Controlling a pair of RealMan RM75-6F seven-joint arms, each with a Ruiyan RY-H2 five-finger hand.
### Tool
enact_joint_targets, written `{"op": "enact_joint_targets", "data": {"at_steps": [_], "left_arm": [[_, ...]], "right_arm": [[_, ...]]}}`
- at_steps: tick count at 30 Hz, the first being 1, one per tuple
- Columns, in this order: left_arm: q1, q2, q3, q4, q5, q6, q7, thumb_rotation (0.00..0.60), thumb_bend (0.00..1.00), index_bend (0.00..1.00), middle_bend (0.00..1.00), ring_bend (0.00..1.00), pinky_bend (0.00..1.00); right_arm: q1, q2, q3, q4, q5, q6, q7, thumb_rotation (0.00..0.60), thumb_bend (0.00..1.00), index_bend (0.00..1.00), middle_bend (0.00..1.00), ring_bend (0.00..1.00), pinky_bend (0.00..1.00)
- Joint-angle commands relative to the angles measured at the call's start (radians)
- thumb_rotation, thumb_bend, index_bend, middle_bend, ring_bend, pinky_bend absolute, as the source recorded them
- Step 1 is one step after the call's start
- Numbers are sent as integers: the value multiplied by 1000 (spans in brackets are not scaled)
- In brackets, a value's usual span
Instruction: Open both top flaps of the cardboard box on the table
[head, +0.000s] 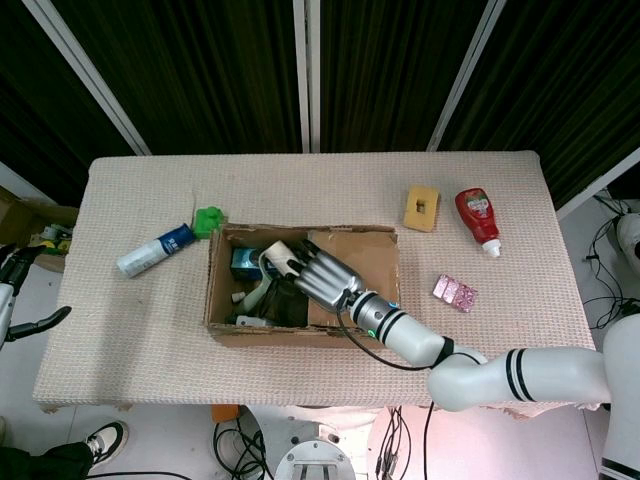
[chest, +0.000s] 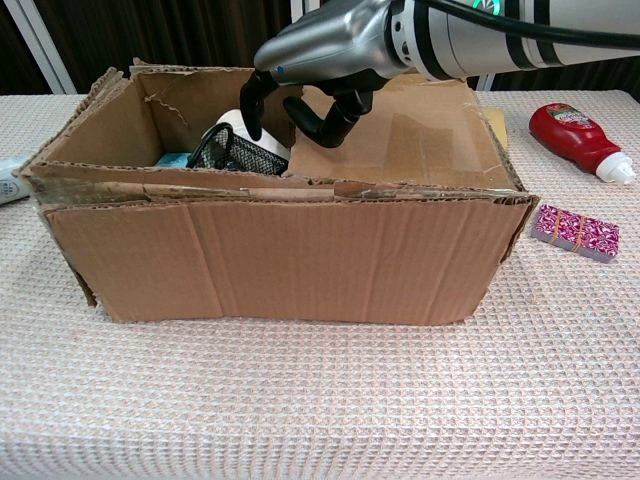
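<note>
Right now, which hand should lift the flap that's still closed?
The right hand. It hovers over the cardboard box with fingers curled down at the free edge of the closed flap. The left hand sits off the table's left edge, far from the box.

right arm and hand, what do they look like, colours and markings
The right hand has a smooth silver metallic back and black fingers. Its wrist is a silver cylinder with a small green light and dark rings. The right arm behind it is glossy white with black bands, and a thin black cable runs along it. The left hand, at the head view's edge, looks silver with dark fingers.
</note>
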Motion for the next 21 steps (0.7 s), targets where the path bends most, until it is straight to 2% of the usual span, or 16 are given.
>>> {"op": "enact_joint_targets", "data": {"at_steps": [1, 4, 10, 14, 21], "left_arm": [[6, -1, -4, 11, 2, 2, -14, 0, 18, 109, 157, 72, 186], [9, -2, -5, 20, 0, -3, -22, 0, 18, 109, 157, 72, 186], [11, -6, -7, 25, 3, -15, -26, 0, 18, 109, 157, 71, 186], [11, -2, -11, 19, 3, -20, -22, 0, 17, 109, 157, 71, 186], [11, 8, -15, 3, 2, -29, -11, 0, 18, 109, 157, 72, 186]], "right_arm": [[17, -11, -26, -4, 7, 53, -19, 600, 929, 302, 201, 0, 0], [23, -9, -40, -7, 14, 76, -17, 600, 929, 349, 227, 0, 0], [42, -2, -68, -10, 45, 98, -22, 600, 929, 519, 331, 0, 0], [47, 11, -74, -20, 44, 114, -14, 600, 929, 599, 388, 0, 0], [42, 82, -74, -75, 34, 146, 10, 600, 924, 647, 451, 0, 0]]}}
